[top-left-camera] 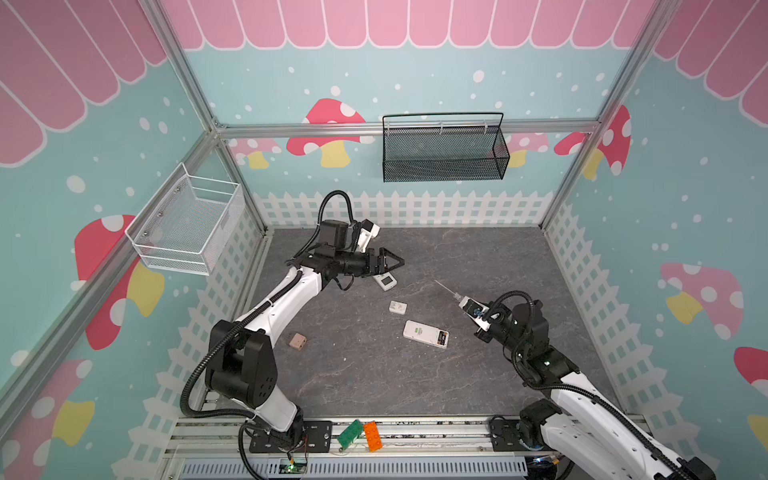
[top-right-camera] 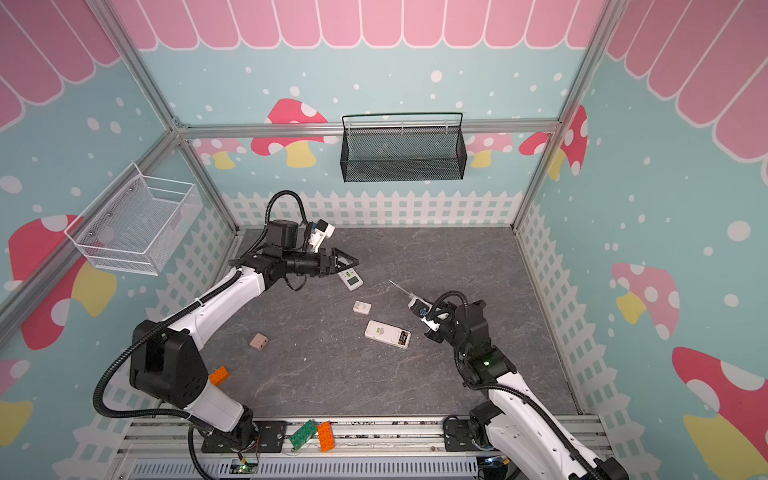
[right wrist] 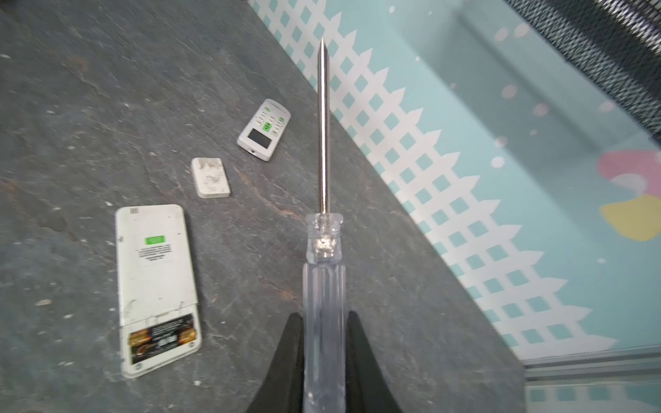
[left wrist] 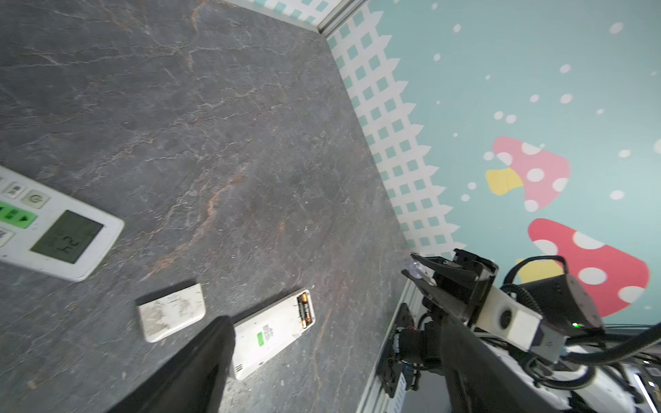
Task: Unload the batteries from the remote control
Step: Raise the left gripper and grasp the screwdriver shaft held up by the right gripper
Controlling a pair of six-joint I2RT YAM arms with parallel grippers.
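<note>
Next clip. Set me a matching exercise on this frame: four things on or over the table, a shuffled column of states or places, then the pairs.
Things
1. screwdriver
2. front remote
3. rear remote
4. loose cover

States
A. lies between the two remotes
B. clamped in the right tool
C. screen and buttons facing up
D. batteries exposed in its open bay

Pairs: 1-B, 2-D, 3-C, 4-A

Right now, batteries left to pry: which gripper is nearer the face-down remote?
Right. The right gripper, shut on the screwdriver, hovers beside the face-down remote's battery end; the open left gripper is farther back, by the other remote.
</note>
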